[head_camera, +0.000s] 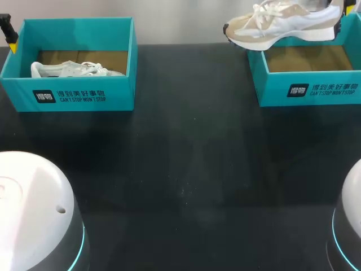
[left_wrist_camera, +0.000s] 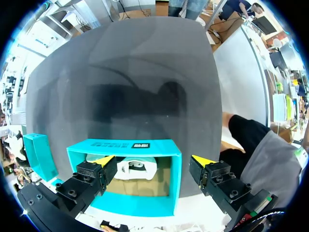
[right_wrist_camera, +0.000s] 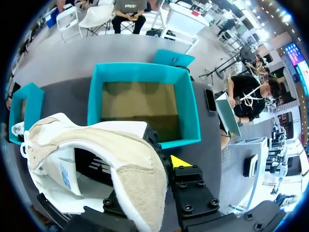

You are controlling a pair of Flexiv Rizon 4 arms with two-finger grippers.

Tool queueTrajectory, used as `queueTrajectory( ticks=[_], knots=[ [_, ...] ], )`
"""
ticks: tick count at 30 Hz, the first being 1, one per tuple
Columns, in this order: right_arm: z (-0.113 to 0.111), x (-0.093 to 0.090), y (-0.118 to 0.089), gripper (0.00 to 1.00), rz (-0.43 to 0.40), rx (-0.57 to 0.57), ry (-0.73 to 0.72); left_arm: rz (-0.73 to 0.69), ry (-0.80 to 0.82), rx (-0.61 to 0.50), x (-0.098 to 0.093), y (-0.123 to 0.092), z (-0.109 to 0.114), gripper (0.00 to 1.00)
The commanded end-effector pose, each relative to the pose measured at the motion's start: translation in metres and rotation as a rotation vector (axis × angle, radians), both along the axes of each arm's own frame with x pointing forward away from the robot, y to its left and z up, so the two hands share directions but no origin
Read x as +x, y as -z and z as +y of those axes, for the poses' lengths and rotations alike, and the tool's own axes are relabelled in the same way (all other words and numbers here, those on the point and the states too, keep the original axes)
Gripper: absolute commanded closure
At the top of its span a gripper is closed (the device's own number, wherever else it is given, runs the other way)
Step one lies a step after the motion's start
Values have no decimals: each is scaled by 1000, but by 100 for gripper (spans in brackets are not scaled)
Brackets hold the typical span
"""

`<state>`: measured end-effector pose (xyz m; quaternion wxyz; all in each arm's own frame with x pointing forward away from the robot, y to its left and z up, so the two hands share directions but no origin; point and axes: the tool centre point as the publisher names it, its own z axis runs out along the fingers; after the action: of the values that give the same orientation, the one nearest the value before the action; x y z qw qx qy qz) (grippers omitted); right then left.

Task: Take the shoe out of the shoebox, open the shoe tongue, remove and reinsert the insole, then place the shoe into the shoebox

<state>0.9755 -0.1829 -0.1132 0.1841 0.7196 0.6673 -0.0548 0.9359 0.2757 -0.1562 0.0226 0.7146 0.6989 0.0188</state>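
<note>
The dark counter [head_camera: 186, 169] carries two teal shoeboxes. The left shoebox [head_camera: 73, 96] sits at about 10 o'clock in the head view, and the right shoebox [head_camera: 304, 90] at about 2 o'clock shows only its bare brown floor.

The task's beige-and-white sneaker [head_camera: 282, 25] hangs in the air at 1 o'clock. It is sole down and roughly level over the right shoebox's far-left corner, with its toe past the rim toward 9 o'clock. A second white shoe [head_camera: 73, 69] lies inside the left shoebox.

The right tool [right_wrist_camera: 154, 169] pinches the sneaker at the heel. One yellow fingertip [right_wrist_camera: 179, 161] shows just beside the heel. The other is hidden behind the shoe, so the pinch is probably across the heel wall, though that cannot be confirmed. The left tool [left_wrist_camera: 153, 164] hovers above the left shoebox with its fingers spread wide and holding nothing.

This looks like the lift-out step. To do it well:
- Keep the sole above the box rim until the toe is clear.
- Carry the sneaker toward 6 o'clock, onto open counter between the boxes.
- Hold it level, since a heel-only pinch lets the toe sag or swing.
- Set it down flat, with the laces toward the left tool, ready for the tongue.
</note>
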Motion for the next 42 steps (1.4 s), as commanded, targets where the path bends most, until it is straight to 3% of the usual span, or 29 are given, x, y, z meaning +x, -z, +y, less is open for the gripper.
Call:
queueTrajectory(
  ticks=[1,10,21,29,42],
  knots=[
    [-1,-3,0,100,-30,1,-10,-2,0,2,-1,-1,0,0],
    [-1,-3,0,100,-30,1,-10,-2,0,2,-1,-1,0,0],
    [50,-80,22,100,27,9,39,-2,0,2,-1,-1,0,0],
    [90,-120,40,100,47,27,84,-2,0,2,-1,-1,0,0],
    [90,-120,40,100,47,27,84,-2,0,2,-1,-1,0,0]
  ],
)
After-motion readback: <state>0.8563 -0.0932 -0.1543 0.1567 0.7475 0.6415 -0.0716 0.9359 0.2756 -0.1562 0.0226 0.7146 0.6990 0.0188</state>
